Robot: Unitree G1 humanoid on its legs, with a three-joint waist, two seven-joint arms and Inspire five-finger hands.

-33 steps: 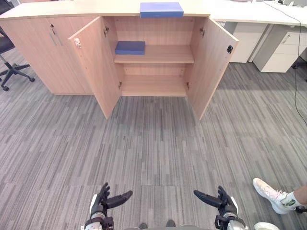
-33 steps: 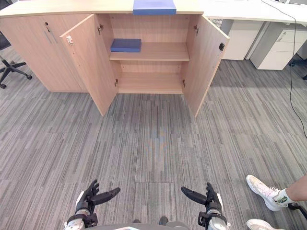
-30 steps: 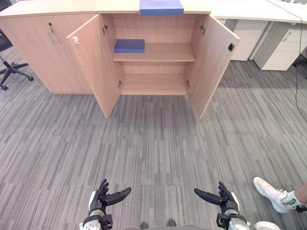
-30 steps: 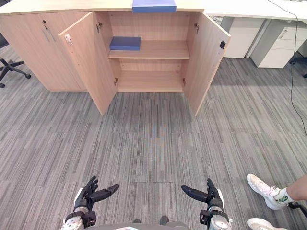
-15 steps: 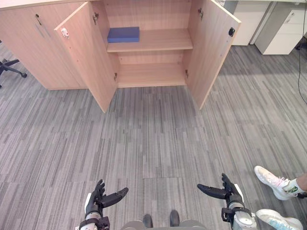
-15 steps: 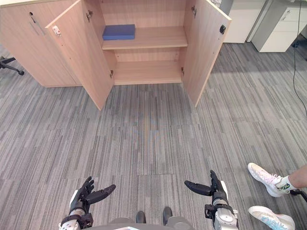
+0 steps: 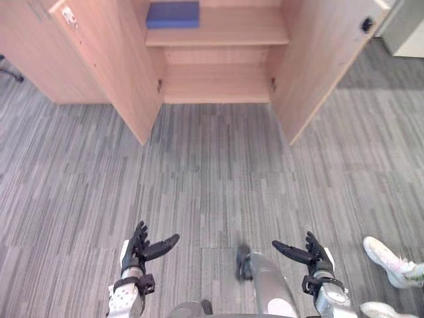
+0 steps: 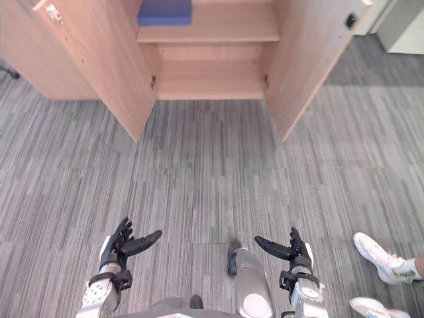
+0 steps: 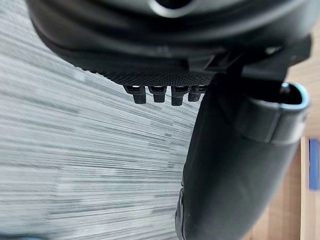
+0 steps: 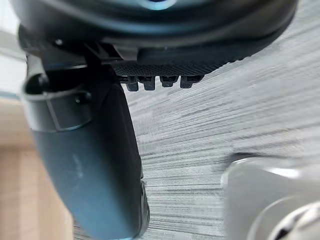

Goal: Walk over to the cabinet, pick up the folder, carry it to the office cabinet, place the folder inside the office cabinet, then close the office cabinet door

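Approach only: open cabinet [image 7: 218, 83] at 12 o'clock, blue folder [image 7: 172, 14] on top of it; left hand [image 7: 135, 254], right hand [image 7: 314, 260] empty, fingers apart; pickup, carry, placing, door-closing remain.

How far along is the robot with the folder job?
Early. Done: only facing the cabinet, its doors open. In hand: nothing; the left hand and right hand are open and empty. Left: reach the cabinet, grasp the blue folder on top of it, carry, place, close the door.

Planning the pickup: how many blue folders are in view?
1: blue folder on the upper shelf of the open cabinet, left end. The cabinet's top is cut off, so more may be hidden.
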